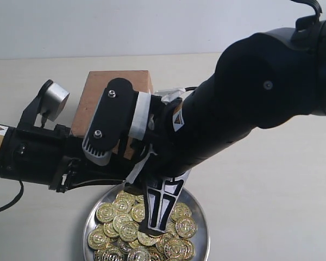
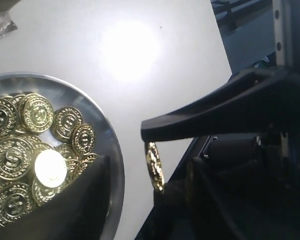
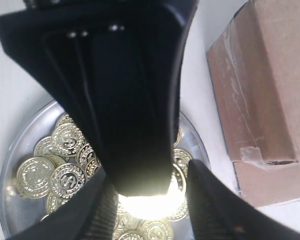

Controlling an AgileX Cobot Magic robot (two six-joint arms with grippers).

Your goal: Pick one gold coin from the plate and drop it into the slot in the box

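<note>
Left wrist view, held coin: you have one gold coin in your right pincer, held well above the worktop.
Left pincer: your left pincer is part open around that coin, not yet gripping it; your right pincer has one fingertip above it and one below. The lower one is dark and hard to make out.
Plate: it lies flat on the worktop, and a heap of gold coins covers most of it.
Right pincer: your right pincer points down over the middle of the plate, with its tip well above the heap. Its own finger blocks the right wrist view, but it has hold of the coin.
Box: the box stands near the plate, clear of its rim. In the exterior view it sits beyond the plate and both arms partly hide it.
</note>
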